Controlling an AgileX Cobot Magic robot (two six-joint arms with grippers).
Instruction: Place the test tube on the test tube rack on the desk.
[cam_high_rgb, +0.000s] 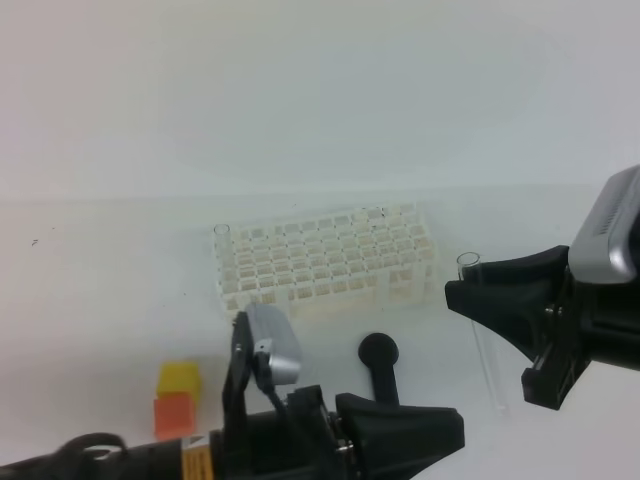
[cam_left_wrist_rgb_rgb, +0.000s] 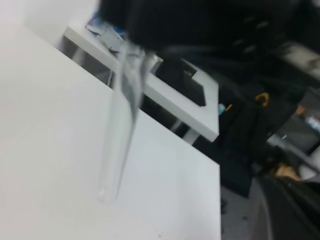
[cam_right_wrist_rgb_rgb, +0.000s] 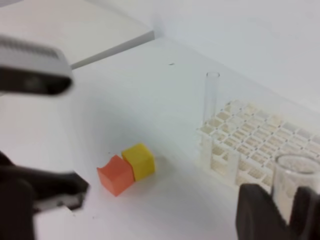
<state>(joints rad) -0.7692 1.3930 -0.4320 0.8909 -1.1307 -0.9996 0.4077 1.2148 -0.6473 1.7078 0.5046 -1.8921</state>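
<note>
My right gripper (cam_high_rgb: 465, 295) is shut on the test tube (cam_high_rgb: 485, 350), gripping it just below its open mouth. In the right wrist view the rimmed mouth (cam_right_wrist_rgb_rgb: 292, 172) sits between the two black fingers (cam_right_wrist_rgb_rgb: 257, 210). The tube hangs tilted to the right of the test tube rack (cam_high_rgb: 330, 258), with its rounded end low over the white desk (cam_high_rgb: 100, 300). The left wrist view shows the same test tube (cam_left_wrist_rgb_rgb: 120, 130) hanging from the dark gripper above. My left gripper (cam_high_rgb: 450, 428) is low at the front, shut, pointing right with nothing seen in it.
Another clear tube (cam_high_rgb: 222, 235) stands in the rack's left corner hole (cam_right_wrist_rgb_rgb: 211, 95). A black round-headed stick (cam_high_rgb: 380, 358) lies in front of the rack, its handle running under my left gripper. A yellow cube (cam_high_rgb: 179, 378) and an orange cube (cam_high_rgb: 172, 415) sit front left.
</note>
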